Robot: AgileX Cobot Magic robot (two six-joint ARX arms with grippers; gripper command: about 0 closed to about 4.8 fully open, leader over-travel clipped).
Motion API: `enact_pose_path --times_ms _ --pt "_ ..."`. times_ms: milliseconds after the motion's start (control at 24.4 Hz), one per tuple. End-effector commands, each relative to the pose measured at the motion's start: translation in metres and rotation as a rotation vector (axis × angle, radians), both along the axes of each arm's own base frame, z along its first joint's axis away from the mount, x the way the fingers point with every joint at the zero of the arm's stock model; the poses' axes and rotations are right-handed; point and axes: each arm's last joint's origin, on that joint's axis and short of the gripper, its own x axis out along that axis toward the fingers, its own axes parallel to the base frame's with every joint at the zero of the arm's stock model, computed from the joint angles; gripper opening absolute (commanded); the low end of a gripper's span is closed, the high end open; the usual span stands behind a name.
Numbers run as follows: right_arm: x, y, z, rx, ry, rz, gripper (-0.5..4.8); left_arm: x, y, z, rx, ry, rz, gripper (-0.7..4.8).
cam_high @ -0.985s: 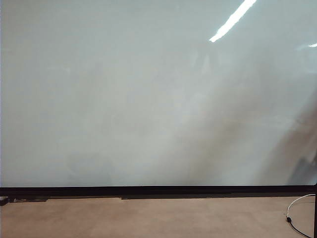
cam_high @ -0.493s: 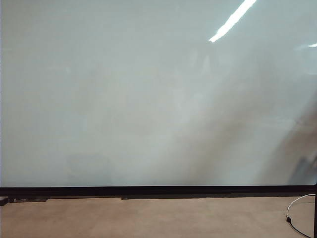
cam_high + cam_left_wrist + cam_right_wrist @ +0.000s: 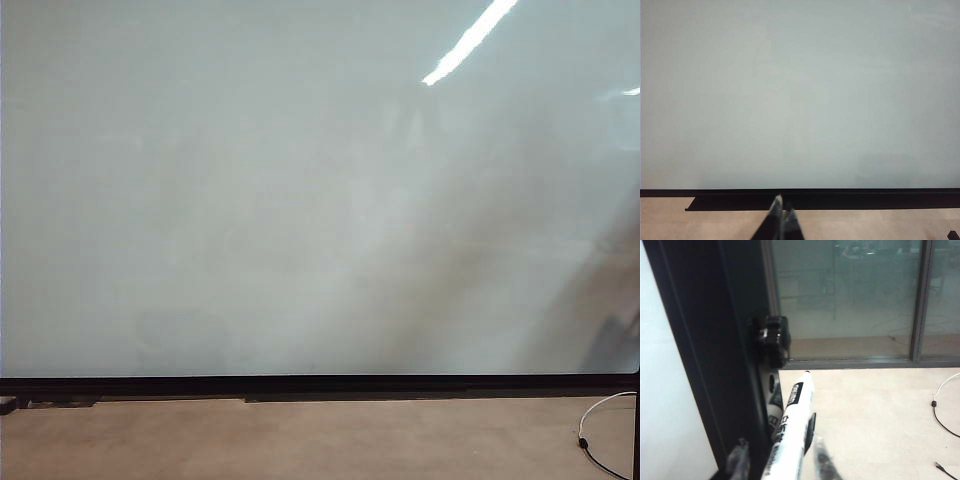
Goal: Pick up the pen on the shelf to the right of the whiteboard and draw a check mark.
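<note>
White pen (image 3: 790,435) between right hand (image 3: 780,465) fingers; left hand (image 3: 781,220) closed near whiteboard (image 3: 800,95).

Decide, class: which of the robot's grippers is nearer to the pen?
Right. The right gripper has a finger on each side of the pen, beside the whiteboard's dark frame. The left gripper points at the whiteboard front, no pen in its view.

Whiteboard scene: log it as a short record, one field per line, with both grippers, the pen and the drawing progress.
whiteboard: fills the exterior view, no mark visible
check mark: not drawn yet
pen: white barrel with black print, beside the board's black frame, between the right gripper's fingers
right gripper: around the pen, whether the fingers touch it cannot be told
left gripper: shut, empty, facing the whiteboard's lower edge
cable: white, on the floor at lower right
</note>
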Motion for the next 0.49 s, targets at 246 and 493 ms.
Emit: enact_pose_path --times_ms 246,493 --pt "0.0005 -0.0002 0.0027 0.002 -0.017 0.000 1.65 -0.0001 0.0000 0.0022 0.004 -0.015 -0.001 -0.05" --pt "0.0005 -0.0002 0.0028 0.003 -0.017 0.000 1.65 -0.0001 0.0000 0.0022 0.005 -0.015 -0.001 -0.04"
